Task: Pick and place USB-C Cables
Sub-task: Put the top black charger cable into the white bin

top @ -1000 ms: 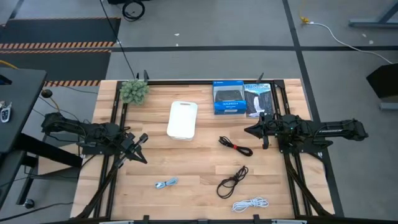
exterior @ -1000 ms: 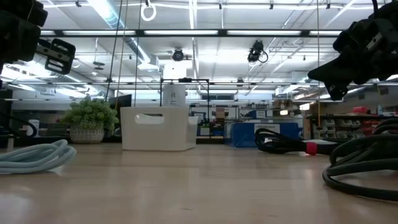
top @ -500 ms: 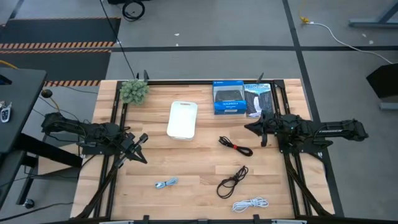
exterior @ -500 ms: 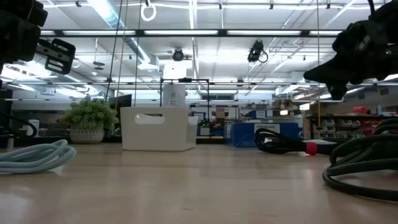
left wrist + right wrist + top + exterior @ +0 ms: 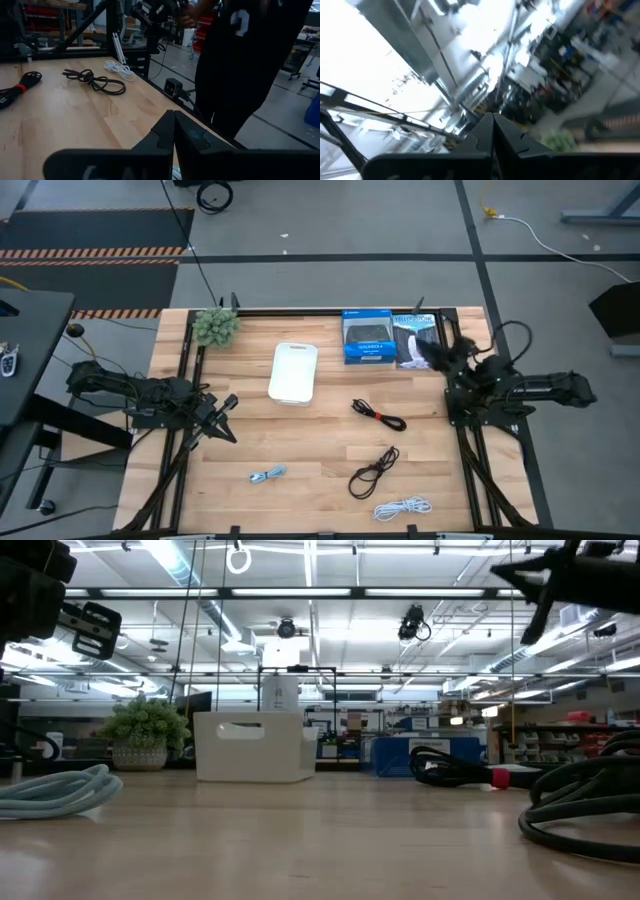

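Four USB-C cable bundles lie loose on the wooden table: black with a red band (image 5: 378, 416), black (image 5: 372, 471), white (image 5: 402, 507) and pale blue (image 5: 267, 475). The white bin (image 5: 294, 372) stands toward the far side. My left gripper (image 5: 225, 418) hovers at the table's left, level and shut on nothing (image 5: 173, 117). My right gripper (image 5: 420, 350) is at the table's right, raised and tipped upward, shut and empty (image 5: 493, 116). Neither is near a cable.
At the far edge stand a small potted plant (image 5: 215, 326), a blue box (image 5: 367, 337) and a dark package (image 5: 415, 340). Black frame struts run along both sides of the table. A person (image 5: 250, 60) stands beyond the table's near edge.
My right gripper has risen, tipped its fingers upward and rolled, swinging toward the table's far edge; it has stayed shut. The cables have not moved.
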Controlling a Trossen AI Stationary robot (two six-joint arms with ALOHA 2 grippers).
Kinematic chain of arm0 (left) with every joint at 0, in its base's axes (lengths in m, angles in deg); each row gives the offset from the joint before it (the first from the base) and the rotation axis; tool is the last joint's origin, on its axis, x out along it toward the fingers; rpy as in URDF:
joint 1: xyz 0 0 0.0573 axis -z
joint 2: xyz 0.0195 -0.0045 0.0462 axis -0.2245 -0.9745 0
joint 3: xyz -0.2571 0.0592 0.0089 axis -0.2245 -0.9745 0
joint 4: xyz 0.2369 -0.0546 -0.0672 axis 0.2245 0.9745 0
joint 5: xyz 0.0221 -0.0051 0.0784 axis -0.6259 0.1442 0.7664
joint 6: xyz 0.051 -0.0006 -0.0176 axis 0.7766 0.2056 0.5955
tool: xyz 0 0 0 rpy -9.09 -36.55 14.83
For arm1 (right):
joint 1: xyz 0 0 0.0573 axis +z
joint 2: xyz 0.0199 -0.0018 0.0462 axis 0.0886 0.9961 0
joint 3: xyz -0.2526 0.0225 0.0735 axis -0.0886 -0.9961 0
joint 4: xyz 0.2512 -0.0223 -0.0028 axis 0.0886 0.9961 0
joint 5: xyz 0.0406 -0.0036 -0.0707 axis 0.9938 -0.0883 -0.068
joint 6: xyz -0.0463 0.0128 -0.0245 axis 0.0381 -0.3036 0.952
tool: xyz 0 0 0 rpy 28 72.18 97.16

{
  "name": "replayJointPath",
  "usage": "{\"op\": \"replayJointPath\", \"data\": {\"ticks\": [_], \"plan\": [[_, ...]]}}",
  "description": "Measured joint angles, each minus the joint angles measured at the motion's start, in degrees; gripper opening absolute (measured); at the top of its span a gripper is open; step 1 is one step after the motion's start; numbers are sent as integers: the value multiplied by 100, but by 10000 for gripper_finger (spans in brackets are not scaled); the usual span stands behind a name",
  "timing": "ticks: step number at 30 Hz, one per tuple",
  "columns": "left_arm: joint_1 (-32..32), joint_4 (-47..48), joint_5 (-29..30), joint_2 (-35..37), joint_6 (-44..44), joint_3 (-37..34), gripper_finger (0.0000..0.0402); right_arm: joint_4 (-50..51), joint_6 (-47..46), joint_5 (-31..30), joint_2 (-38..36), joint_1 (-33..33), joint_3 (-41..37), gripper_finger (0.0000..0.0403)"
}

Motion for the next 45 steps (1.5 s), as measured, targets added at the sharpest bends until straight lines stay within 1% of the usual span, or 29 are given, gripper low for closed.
{"op": "replayJointPath", "data": {"ticks": [2,3,5,6,9,11,12,14,17,19,21,24,27,29,33,36,40,43,45], "plan": [[0,1,-1,0,2,0,11,65,453,106,206,0,355,13],[1,1,-1,0,1,0,11,249,692,219,353,0,570,13],[2,1,-1,0,0,1,11,924,1103,421,681,0,1014,13],[0,1,1,0,2,0,11,1370,1230,428,868,0,1264,13],[0,-1,167,0,0,0,11,2727,1386,298,1426,-18,1893,13],[0,-1,293,0,1,1,11,3271,1278,273,1803,-52,2185,13],[0,-1,329,-2,0,-1,11,3368,1156,319,1982,-59,2291,13],[0,-1,333,0,2,-1,11,3288,1001,579,2310,-59,2484,13],[0,0,344,-2,5,0,11,3027,1095,1160,2787,-55,2698,13],[0,-1,348,-2,65,-1,11,2570,1127,1458,3116,-54,2726,13],[0,-1,351,-2,26,1,11,1908,1100,1654,3428,-55,2727,13],[0,-1,448,-2,9,-1,11,1094,1065,1731,3905,-55,2739,13],[0,-1,513,-2,3,1,11,602,782,1627,4358,-55,2737,13],[0,-1,519,-2,7,1,11,535,606,1626,4631,-57,2766,13],[0,-1,519,-2,7,0,11,847,602,1798,5229,-84,3045,13],[0,2,519,-2,37,-1,11,1318,674,2196,5639,-160,3373,13],[0,14,519,-4,333,1,11,2264,650,2812,6083,-214,3888,13],[0,15,519,-4,353,1,11,3485,909,3175,6313,-183,4354,12],[0,17,519,-4,354,1,11,4490,1327,3194,6440,-111,4729,10]]}}
